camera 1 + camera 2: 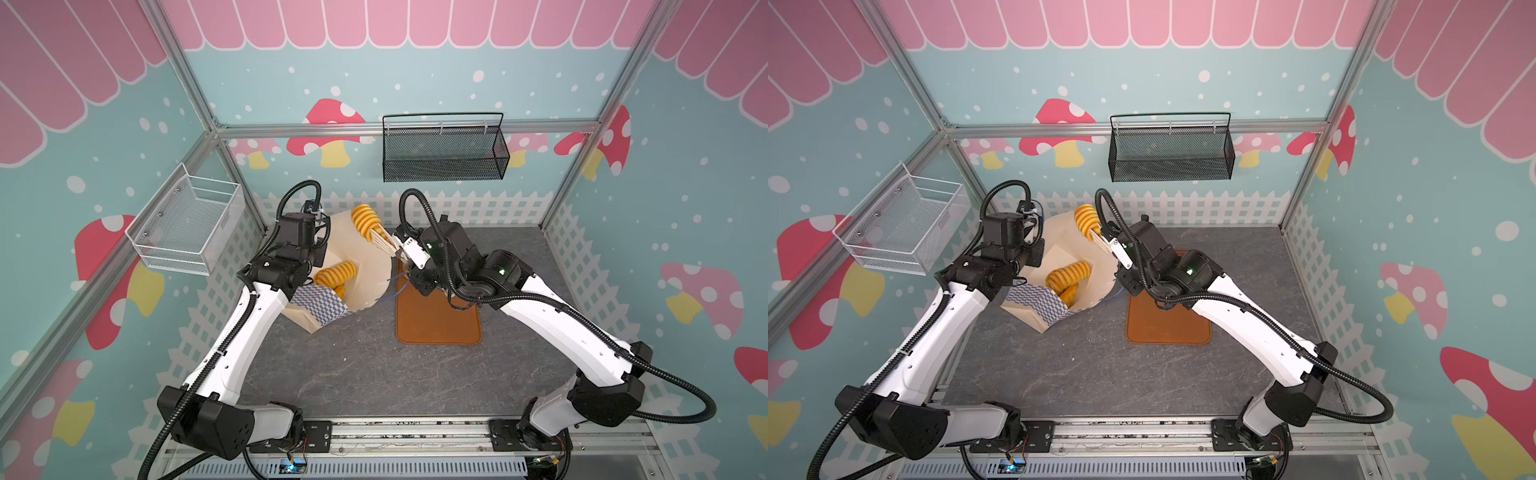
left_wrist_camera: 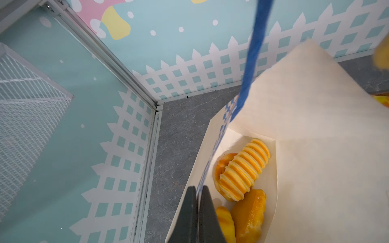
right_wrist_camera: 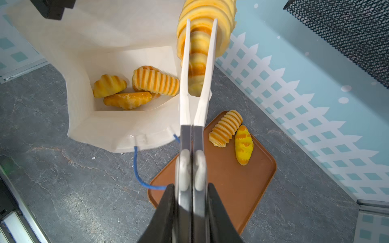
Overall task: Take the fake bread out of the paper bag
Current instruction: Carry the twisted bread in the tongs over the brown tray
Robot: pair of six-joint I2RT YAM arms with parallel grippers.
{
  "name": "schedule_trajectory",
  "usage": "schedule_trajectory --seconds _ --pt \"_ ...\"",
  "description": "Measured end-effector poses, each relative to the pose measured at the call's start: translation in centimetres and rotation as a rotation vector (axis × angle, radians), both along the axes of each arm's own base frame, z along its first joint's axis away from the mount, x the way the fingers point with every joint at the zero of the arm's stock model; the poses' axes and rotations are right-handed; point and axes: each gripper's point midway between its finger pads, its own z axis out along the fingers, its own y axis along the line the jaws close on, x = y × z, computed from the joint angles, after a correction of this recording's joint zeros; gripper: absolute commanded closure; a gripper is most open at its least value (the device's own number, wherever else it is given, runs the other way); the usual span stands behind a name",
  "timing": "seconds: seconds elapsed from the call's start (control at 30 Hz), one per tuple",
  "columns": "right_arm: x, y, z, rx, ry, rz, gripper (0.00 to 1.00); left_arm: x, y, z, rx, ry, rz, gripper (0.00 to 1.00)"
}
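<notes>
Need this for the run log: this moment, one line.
left gripper: shut on paper bag rim | right gripper: shut on tongs | tongs: clamping ridged loaf above bag | tray: two pastries

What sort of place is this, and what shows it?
Probably a robot test cell styled as a toy bakery: aluminium frame, mushroom-print walls, fake bread in a paper bag.

Right gripper (image 3: pixel 190 187) squeezes white tongs (image 3: pixel 185 84) pinching a ridged loaf (image 3: pixel 199 50) near the paper bag (image 3: pixel 105 126) and the tray (image 3: pixel 231 189).
</notes>
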Motion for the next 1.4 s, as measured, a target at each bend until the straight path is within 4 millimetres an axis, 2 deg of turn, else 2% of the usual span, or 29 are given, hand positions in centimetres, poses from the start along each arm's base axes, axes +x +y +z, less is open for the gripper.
schedule_trajectory --seconds 0.17,0.3,0.57,0.73,0.87,1.1,1.23,1.4 --pt "0.9 -2.8 -0.5 0.011 0.016 -0.073 0.83 -0.1 -0.2 -1.3 -0.020 0.024 -0.001 1.00" --pt "1.6 -5.0 -2.0 0.013 0.054 -0.126 0.83 -0.1 -0.4 -1.5 -0.030 0.026 -0.005 1.00" --pt "1.4 -6.6 -5.2 0.025 0.137 -0.155 0.84 0.0 -0.6 -1.6 -0.046 0.026 -0.007 1.00" --pt "2.4 -9.0 -6.5 0.047 0.159 -0.226 0.83 0.0 -0.7 -1.7 -0.052 0.026 -0.011 1.00" --pt "3.1 -11.7 -8.9 0.050 0.200 -0.295 0.84 -0.1 -0.8 -1.9 -0.058 0.030 -0.015 1.00" --pt "4.5 -16.8 -15.1 0.032 0.330 -0.424 0.84 -0.2 -1.8 -2.4 -0.067 0.041 -0.047 1.00" --pt "5.6 -18.9 -17.0 0.063 0.368 -0.476 0.85 -0.5 -2.0 -2.5 -0.071 0.043 -0.059 1.00" --pt "8.2 -20.4 -18.2 0.129 0.376 -0.509 0.85 -0.5 -2.3 -2.5 -0.078 0.040 -0.069 1.00"
